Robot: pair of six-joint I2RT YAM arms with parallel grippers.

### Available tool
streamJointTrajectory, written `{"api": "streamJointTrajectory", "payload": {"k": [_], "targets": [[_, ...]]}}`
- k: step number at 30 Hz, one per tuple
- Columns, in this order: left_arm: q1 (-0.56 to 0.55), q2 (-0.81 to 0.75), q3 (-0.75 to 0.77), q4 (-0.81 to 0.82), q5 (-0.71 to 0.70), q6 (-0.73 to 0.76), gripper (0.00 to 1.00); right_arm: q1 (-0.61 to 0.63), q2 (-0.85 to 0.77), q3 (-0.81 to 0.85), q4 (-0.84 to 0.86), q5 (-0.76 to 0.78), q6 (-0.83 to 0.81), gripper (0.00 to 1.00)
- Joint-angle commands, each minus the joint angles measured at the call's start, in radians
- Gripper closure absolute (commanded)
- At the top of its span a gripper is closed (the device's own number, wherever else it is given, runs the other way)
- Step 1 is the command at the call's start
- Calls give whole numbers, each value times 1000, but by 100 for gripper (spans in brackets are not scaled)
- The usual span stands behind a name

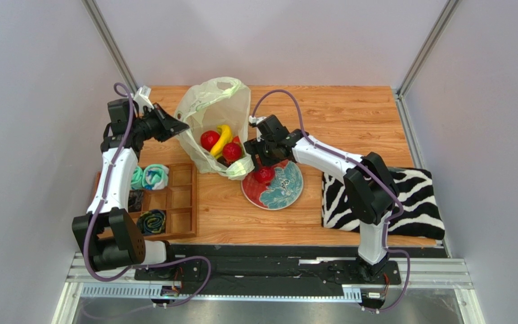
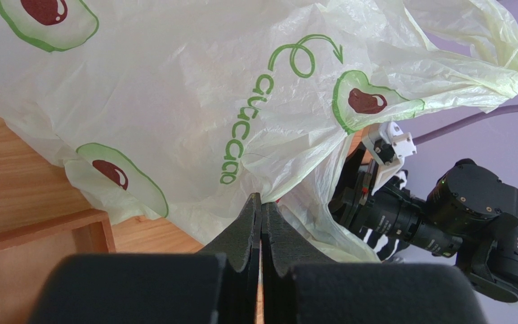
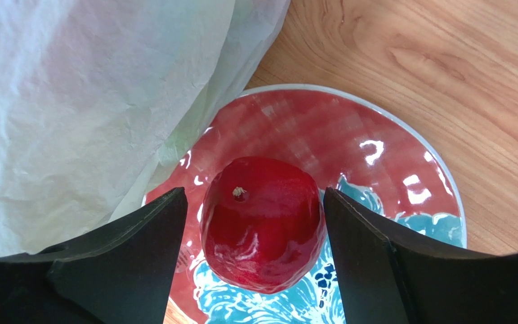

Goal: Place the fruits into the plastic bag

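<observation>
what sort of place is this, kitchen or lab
Probably a robot lab cell: left arm and right arm bolted to a metal rail, a wooden table boxed in by plain grey walls.

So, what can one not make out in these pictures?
- Left wrist view: the plastic bag hides the fruits inside it.
- Right wrist view: the bag's wall hides its inside; the lower edge cuts off the plate.
- Top view: the right gripper covers part of the red fruit; contact cannot be told.

White arms [image 1: 114, 177] with black joints, purple cables [image 1: 278, 92], and black wedge-shaped pincer fingers [image 3: 376, 256].
</observation>
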Motion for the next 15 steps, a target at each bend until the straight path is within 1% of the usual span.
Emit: {"api": "streamJointTrajectory", "payload": {"k": [1,6,11,14,15], "targets": [[12,-16,28,7,5,23,100,7,-7,-11,-3,19,-11,22],[10,-10,28,9,6,22,100,14,-21,-69,6,23,-7,22],[10,-3,28,10,9,20,100,17,-2,-72,8,32,-11,22],[10,-3,29,9,9,20,100,17,4,-64,6,31,-17,27],[10,-3,29,9,9,20,100,18,7,-63,3,29,-18,32]]}}
